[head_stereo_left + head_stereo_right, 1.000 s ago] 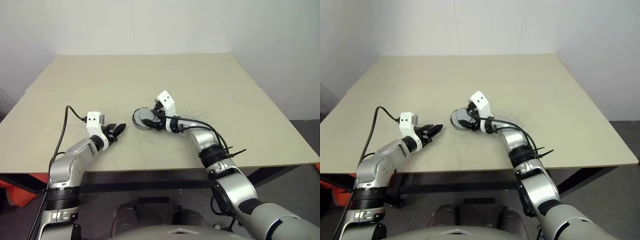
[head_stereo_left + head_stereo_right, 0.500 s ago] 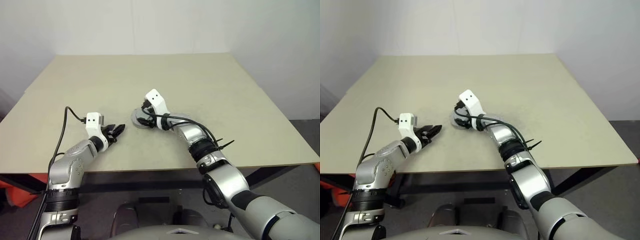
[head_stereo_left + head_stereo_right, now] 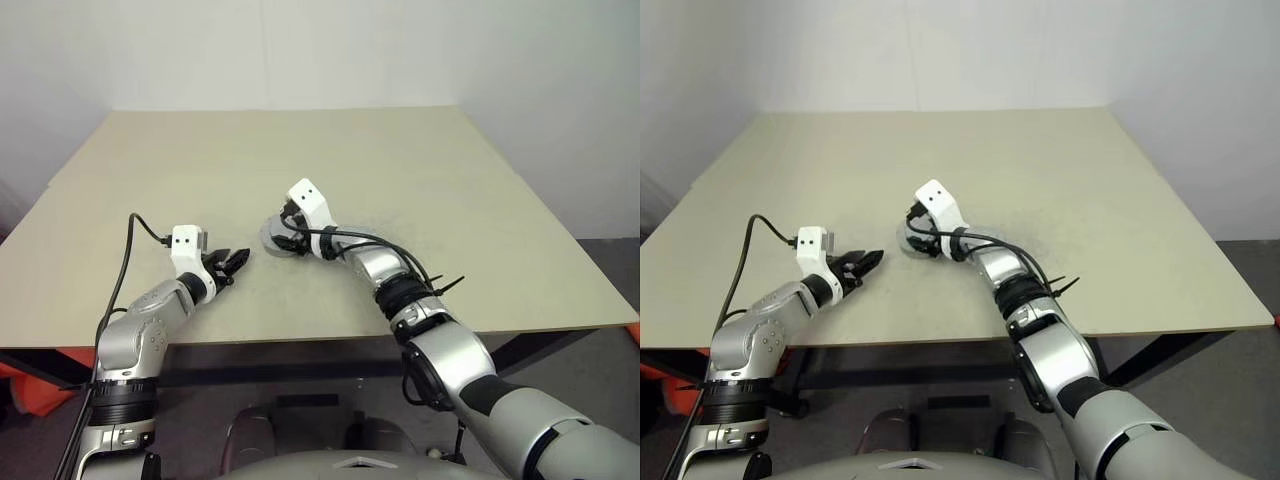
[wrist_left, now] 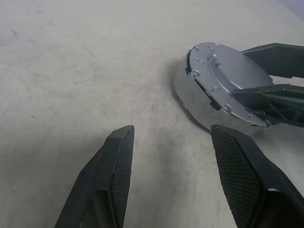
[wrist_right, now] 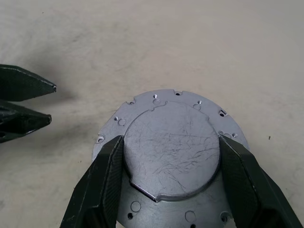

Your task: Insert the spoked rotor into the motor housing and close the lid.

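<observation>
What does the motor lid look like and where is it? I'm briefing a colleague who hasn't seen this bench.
Start at the beige table; near its front middle the right end effector reaches over a round silver-grey motor housing. The lid is the flat matte grey disc on top, between that end effector's black fingers. Its notched rim, small holes and raised, scratched centre mark it out.

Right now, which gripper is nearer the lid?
Right. The right gripper has its jaws on either side of the lid's raised centre; the left gripper sits apart from it, open on the table.

No text, label or number can be read anywhere. The lid [image 5: 172, 148] carries scratches and holes, no writing.
</observation>
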You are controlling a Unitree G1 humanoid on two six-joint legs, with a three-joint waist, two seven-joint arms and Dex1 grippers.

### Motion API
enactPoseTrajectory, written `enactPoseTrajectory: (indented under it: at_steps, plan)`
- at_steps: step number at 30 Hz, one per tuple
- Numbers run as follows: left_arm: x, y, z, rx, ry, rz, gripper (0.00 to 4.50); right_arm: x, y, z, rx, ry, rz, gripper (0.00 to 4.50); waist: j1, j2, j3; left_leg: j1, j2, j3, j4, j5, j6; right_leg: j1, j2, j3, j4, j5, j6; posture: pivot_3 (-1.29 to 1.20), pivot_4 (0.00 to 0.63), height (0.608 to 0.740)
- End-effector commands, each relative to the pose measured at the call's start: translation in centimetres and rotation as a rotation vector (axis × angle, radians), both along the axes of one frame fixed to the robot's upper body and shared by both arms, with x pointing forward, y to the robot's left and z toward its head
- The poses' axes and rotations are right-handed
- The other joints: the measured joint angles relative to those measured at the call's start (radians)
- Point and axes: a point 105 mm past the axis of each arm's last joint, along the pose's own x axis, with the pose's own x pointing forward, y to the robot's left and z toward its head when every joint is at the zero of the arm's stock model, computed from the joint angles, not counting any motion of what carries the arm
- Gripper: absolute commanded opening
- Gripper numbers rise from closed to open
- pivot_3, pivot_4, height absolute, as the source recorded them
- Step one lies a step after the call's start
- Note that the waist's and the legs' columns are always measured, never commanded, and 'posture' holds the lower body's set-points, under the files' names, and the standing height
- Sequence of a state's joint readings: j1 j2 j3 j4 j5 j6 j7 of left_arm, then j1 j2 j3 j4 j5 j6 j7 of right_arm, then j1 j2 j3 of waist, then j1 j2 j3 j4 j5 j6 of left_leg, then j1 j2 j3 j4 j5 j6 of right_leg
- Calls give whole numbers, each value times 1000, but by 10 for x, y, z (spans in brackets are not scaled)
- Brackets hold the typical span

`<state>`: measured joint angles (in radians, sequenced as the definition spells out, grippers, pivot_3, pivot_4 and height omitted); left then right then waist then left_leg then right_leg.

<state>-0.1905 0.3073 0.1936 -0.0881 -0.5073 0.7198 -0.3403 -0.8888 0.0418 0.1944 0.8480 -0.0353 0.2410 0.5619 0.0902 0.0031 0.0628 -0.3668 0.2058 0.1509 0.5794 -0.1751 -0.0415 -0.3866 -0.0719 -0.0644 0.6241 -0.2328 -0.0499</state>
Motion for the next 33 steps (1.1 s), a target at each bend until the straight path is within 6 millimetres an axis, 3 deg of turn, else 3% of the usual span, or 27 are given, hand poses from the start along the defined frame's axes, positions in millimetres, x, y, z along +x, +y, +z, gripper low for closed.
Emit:
enactPoseTrajectory:
  at_steps: [1, 26, 33]
  plan:
    - [1, 2, 14, 9, -51, 2, 2712, 4, 5, 8, 13, 0, -15, 2949, -1, 0, 0, 0, 0, 0, 0, 0, 0, 0, 0, 0, 0, 0, 0, 0, 0, 740]
    - [-2, 1, 12, 12, -40, 4, 2712, 13, -7, -8, -44, 42, -81, 2949, -17, 0, 0, 3, 0, 0, 0, 0, 0, 2, 0, 0, 2, 0, 0, 0, 0, 740]
    - [0, 0, 13, 9, -43, 4, 2712, 0, -17, -42, -149, 131, -60, 2949, -17, 1, 0, 3, 0, 0, 0, 0, 0, 3, 0, 0, 1, 0, 0, 0, 0, 740]
